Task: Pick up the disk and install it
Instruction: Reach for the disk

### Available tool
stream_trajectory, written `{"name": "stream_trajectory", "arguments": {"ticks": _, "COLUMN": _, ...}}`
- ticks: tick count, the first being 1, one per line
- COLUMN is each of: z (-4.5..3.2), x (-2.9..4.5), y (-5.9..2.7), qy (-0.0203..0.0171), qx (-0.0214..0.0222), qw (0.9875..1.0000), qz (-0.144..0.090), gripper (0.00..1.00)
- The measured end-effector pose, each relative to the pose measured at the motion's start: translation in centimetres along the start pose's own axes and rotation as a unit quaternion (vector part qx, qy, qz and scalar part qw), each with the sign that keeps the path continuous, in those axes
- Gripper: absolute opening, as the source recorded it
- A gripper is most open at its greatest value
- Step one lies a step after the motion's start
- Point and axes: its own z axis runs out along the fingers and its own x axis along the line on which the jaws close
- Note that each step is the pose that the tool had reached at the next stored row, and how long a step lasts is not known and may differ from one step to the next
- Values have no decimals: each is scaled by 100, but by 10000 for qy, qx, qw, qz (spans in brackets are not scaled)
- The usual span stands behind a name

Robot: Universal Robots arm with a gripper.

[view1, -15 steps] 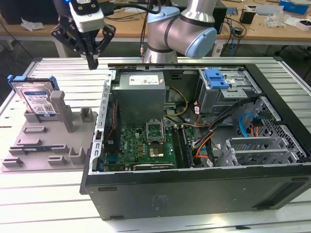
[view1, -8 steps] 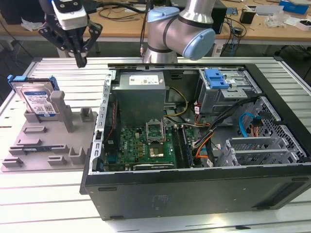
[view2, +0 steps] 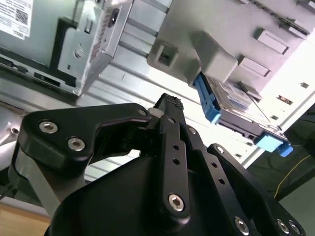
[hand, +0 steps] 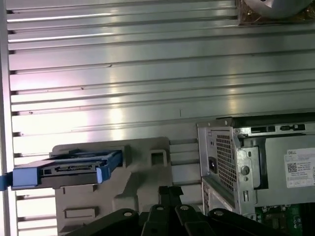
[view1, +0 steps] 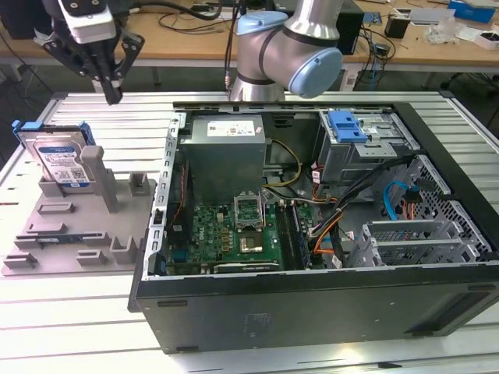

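The disk (view1: 61,160) stands on edge, leaning back, in a slot of the grey fixture tray (view1: 78,234) on the table (view1: 70,335), at the exterior view's left, well apart from the open computer case (view1: 312,308). I judge it stiff, fairly dense and sensitive to knocks, with slick metal faces. The blue rail frame along its edges looks the safer hold. The hand (view1: 113,95) hangs above it, fingers together on nothing. The disk's lower end is hidden in the slot and behind a grey post (view1: 100,175). The drive cage (view1: 366,148) under the blue latch (view1: 347,125) is hard to see into.
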Motion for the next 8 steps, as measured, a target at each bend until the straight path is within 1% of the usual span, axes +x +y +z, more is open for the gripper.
{"name": "stream_trajectory", "arguments": {"ticks": 3, "z": 4, "x": 112, "y": 50, "qy": 0, "qx": 0, "qw": 10000, "qz": 0, "gripper": 11}}
{"name": "stream_trajectory", "arguments": {"ticks": 5, "z": 9, "x": 239, "y": 105, "qy": 0, "qx": 0, "qw": 10000, "qz": -1, "gripper": 11}}
{"name": "stream_trajectory", "arguments": {"ticks": 7, "z": 11, "x": 311, "y": 135, "qy": 0, "qx": 0, "qw": 10000, "qz": -1, "gripper": 11}}
{"name": "stream_trajectory", "arguments": {"ticks": 8, "z": 14, "x": 374, "y": 160, "qy": 0, "qx": 0, "qw": 10000, "qz": -1, "gripper": 11}}
